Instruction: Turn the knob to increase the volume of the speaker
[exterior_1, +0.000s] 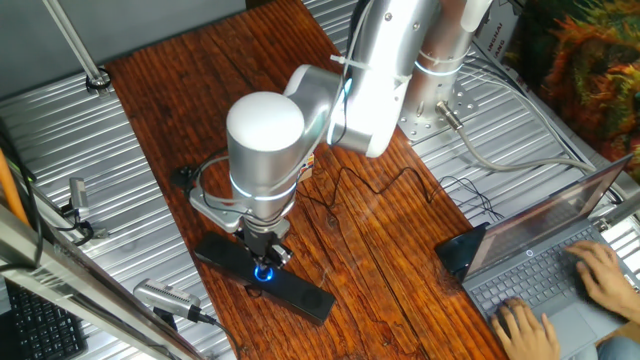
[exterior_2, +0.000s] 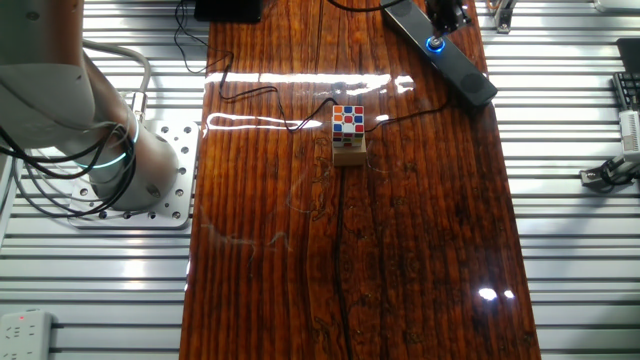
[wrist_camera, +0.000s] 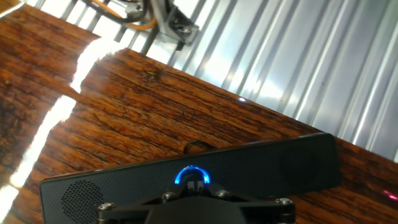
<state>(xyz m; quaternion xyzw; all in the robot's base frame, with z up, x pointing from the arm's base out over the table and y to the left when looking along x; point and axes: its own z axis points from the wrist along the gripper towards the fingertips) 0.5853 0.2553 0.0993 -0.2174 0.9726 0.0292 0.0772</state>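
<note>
The table (exterior_2: 400, 250) is a long board of dark reddish, strongly grained wood, glossy enough to throw back bright streaks of the ceiling lights. It sits on a bench of ribbed aluminium rails (exterior_2: 570, 250) that runs out on both long sides.

The speaker (exterior_1: 262, 275) lies flat across one end of the wood, close to the board's edge, and everything else is placed from it. Its knob (exterior_1: 263, 272) glows blue at the middle of the bar. The gripper (exterior_1: 265, 258) hangs straight down over that knob, fingertips right at the blue ring; from the hand view the ring shows just ahead of the fingers, but I cannot tell whether they pinch it or how wide they stand.

Further along the board from the speaker stands a colour cube (exterior_2: 348, 122) on a small wooden block (exterior_2: 348, 152), with thin black cables (exterior_2: 270, 95) trailing past. Off the wood, well away from the speaker, an open laptop (exterior_1: 545, 260) sits on the rails with a person's hands (exterior_1: 600, 275) on its keys.
</note>
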